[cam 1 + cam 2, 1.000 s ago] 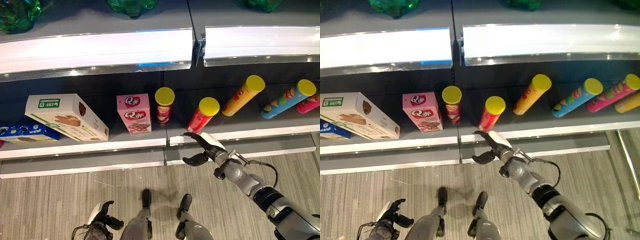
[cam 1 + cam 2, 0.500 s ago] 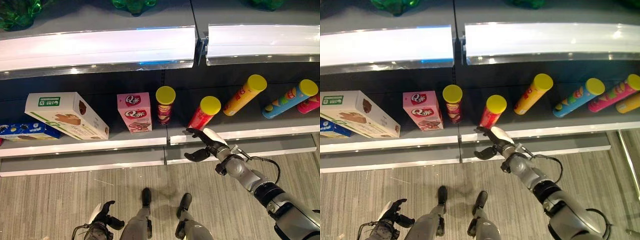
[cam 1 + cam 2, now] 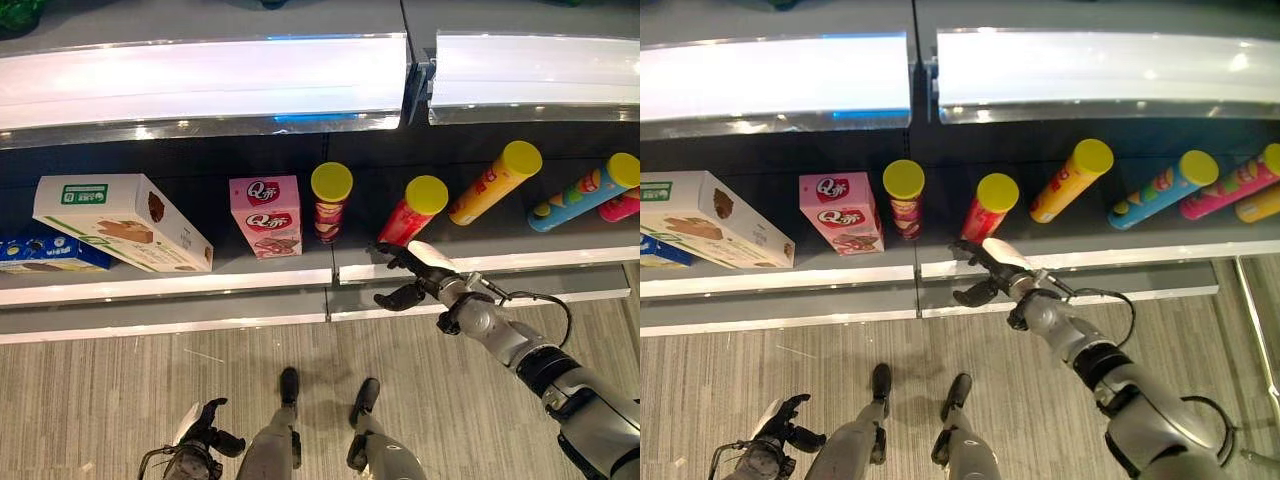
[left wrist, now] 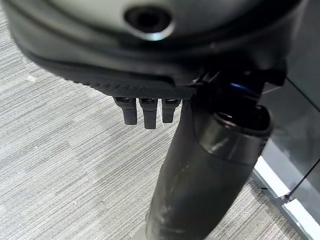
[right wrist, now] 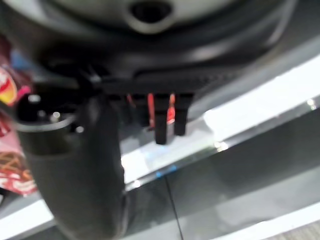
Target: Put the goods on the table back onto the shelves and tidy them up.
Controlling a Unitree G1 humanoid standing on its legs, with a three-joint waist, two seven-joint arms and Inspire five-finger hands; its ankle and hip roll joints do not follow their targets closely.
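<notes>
Right hand reaches to the front lip of the lower shelf, fingers spread and relaxed, thumb held apart below them; nothing is in its grasp. The fingertips lie at the base of the red tube with yellow lid, which leans to the right; contact between the two cannot be confirmed.

Left hand hangs low over the floor, fingers loosely extended in its wrist view, holding nothing.

Shelf contents, left to right: a blue packet at the far left edge; a white carton lying tilted, its corner over the packet; a pink box upright; a dark red tube with yellow lid upright just beside it; then the leaning red tube. Beyond it, an orange tube and a blue patterned tube lean the same way, with a pink tube at the right edge.

Open room: a gap between the upright tube and the leaning one, and a narrower gap between the leaning one and the orange tube. The white lip runs unbroken save for a seam below the upright tube.

The upper shelf overhangs with a bright front strip. Floor is grey striped carpet
</notes>
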